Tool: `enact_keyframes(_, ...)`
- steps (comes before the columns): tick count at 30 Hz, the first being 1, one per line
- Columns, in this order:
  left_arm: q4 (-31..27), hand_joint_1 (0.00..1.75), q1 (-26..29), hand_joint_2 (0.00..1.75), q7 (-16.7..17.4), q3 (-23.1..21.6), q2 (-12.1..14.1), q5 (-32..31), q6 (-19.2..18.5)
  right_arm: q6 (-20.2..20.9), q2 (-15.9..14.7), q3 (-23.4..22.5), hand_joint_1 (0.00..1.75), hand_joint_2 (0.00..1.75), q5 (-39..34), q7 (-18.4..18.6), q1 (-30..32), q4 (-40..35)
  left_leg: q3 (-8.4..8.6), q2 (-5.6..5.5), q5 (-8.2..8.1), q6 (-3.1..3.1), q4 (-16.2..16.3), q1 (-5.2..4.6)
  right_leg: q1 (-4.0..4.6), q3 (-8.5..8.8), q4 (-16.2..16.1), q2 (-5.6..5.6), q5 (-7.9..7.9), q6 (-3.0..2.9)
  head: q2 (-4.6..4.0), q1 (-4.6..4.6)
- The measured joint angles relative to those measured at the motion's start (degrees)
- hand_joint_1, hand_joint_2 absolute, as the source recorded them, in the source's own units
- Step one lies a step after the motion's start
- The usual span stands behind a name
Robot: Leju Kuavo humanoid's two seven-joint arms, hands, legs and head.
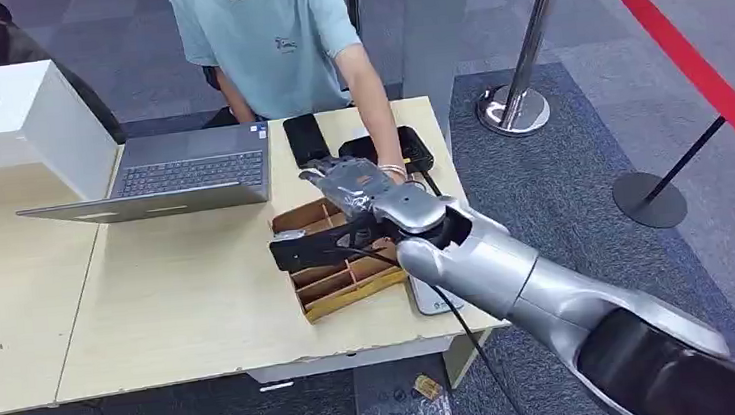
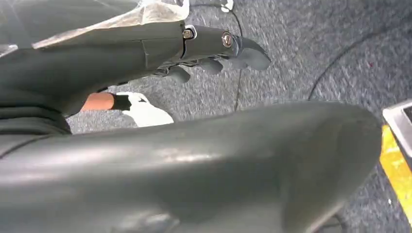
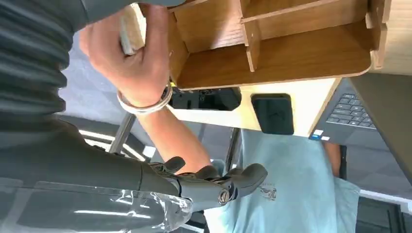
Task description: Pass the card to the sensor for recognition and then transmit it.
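Person's hand (image 3: 131,58) beside wooden organizer (image 1: 334,271).

A light wooden table (image 1: 180,294) is seen on grey carpet (image 1: 578,139). An open laptop (image 1: 175,179) is set at the far side. Right of it, a black phone (image 1: 305,138) and a black device (image 1: 417,148) are laid. A wooden compartment tray (image 1: 335,281) is placed near the right edge, with a white box (image 1: 9,118) at the far left.
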Motion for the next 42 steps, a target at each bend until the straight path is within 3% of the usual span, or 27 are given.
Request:
enact_keyframes(15,0.0,0.00,-0.5,0.00,-0.9,0.0,-0.3,-0.1,0.9,-0.1,0.8,0.1,0.00,1.75,0.4,-0.2,1.1,1.8,-0.01,0.00,0.00,0.00,0.0,0.00,0.00,-0.01,0.0,0.00,0.00,0.00,0.00,0.00)
enact_keyframes(21,0.0,0.00,-0.4,0.00,-0.9,0.0,-0.4,0.2,0.9,3.2,0.7,0.2,0.03,1.75,0.1,1.0,1.3,2.4,-0.01,0.00,0.00,0.00,0.0,0.00,0.00,-0.01,0.0,0.00,0.00,0.00,0.00,0.00)
enact_keyframes(22,0.0,0.00,-0.4,0.00,-1.0,0.0,-0.4,0.2,0.9,3.6,0.7,0.2,0.24,1.75,0.0,1.2,1.3,2.5,-0.01,0.00,0.00,0.00,0.0,0.00,0.00,-0.01,0.0,0.00,0.00,0.00,0.00,0.00)
enact_keyframes(23,0.0,0.00,-0.4,0.00,-1.0,0.0,-0.4,0.2,0.9,4.1,0.7,0.2,0.24,1.75,0.0,1.3,1.3,2.6,0.00,0.01,0.00,0.00,0.0,0.00,0.00,-0.01,0.0,0.00,0.00,0.00,0.00,0.00)
enact_keyframes(25,0.0,0.00,-0.4,0.00,-1.0,0.0,-0.4,0.2,0.9,4.4,0.6,0.2,0.98,1.75,-0.1,1.5,1.3,2.8,-0.01,0.01,0.00,0.00,0.0,0.00,0.00,-0.01,0.0,0.00,0.00,0.00,0.00,0.00)
enact_keyframes(26,0.0,0.00,-0.4,0.00,-1.0,0.0,-0.4,0.3,0.9,4.5,0.6,0.2,0.98,1.75,-0.1,1.6,1.2,2.8,0.00,0.00,0.00,0.00,0.0,0.00,0.00,0.00,0.0,0.00,0.00,0.00,0.00,0.00)
enact_keyframes(27,0.0,0.00,-0.4,0.00,-1.0,0.0,-0.4,0.3,0.9,4.6,0.7,0.2,0.75,1.75,-0.1,1.7,1.2,2.8,-0.01,0.00,0.00,0.00,0.0,0.00,0.00,0.00,0.0,0.00,0.00,0.00,0.00,0.00)
enact_keyframes(31,0.0,0.00,-0.4,0.00,-1.0,0.0,-0.5,0.3,0.9,4.7,0.7,0.2,0.66,1.75,-0.3,1.9,0.9,2.8,-0.01,0.00,0.00,0.00,0.0,0.00,0.00,-0.01,0.0,0.00,0.00,0.00,0.00,0.00)
enact_keyframes(32,0.0,0.00,-0.4,0.00,-1.0,0.0,-0.5,0.4,0.9,4.8,0.7,0.2,0.73,1.75,-0.4,1.9,0.8,2.8,-0.01,0.00,0.00,0.00,0.0,0.00,0.00,-0.01,0.0,0.00,0.00,0.00,0.00,0.00)
enact_keyframes(34,0.0,0.00,-0.4,0.00,-1.0,0.0,-0.6,0.4,0.9,4.9,0.7,0.3,1.24,1.75,-0.4,1.9,0.7,2.7,-0.01,0.00,0.00,0.00,0.0,0.00,0.00,-0.01,0.0,0.00,0.00,0.00,0.00,0.00)
enact_keyframes(35,0.0,0.00,-0.4,0.00,-1.0,0.0,-0.6,0.5,1.0,4.9,0.7,0.3,1.24,1.75,-0.3,1.9,0.6,2.7,-0.01,0.00,0.00,0.00,0.0,0.00,0.00,-0.01,0.0,0.00,0.00,0.00,0.00,0.00)
enact_keyframes(36,0.0,0.00,-0.4,0.00,-1.0,0.0,-0.7,0.5,1.0,4.9,0.7,0.3,1.43,1.75,-0.3,1.9,0.6,2.7,-0.01,0.00,0.00,0.00,0.0,0.00,0.00,0.00,0.0,0.00,0.00,0.00,0.00,0.00)
enact_keyframes(37,0.0,0.00,-0.4,0.00,-1.0,0.0,-0.7,0.5,1.0,4.9,0.7,0.3,1.40,1.75,-0.3,1.9,0.6,2.7,-0.01,0.00,0.00,0.00,0.0,0.00,0.00,-0.01,0.0,0.00,0.00,0.00,0.00,0.00)
enact_keyframes(39,0.0,0.00,-0.4,0.00,-0.9,0.0,-0.9,0.5,1.0,4.8,0.7,0.4,0.93,1.75,-0.3,1.9,0.5,2.7,-0.01,0.00,0.00,0.00,0.0,0.00,0.00,-0.01,0.0,0.00,0.00,0.00,0.00,0.00)
enact_keyframes(40,0.0,0.00,-0.4,0.00,-0.9,0.0,-1.0,0.5,1.0,4.7,0.7,0.4,1.06,1.75,-0.4,1.9,0.4,2.7,-0.01,0.00,0.00,0.00,0.0,0.00,0.00,-0.01,0.0,0.00,0.00,0.00,0.00,0.00)
enact_keyframes(42,0.0,0.00,-0.5,0.00,-0.9,0.0,-1.0,0.5,1.0,4.4,0.7,0.4,1.05,1.75,-0.4,1.9,0.3,2.7,-0.01,0.00,0.00,0.00,0.0,0.00,0.00,0.00,0.0,0.00,0.00,0.00,0.00,0.00)
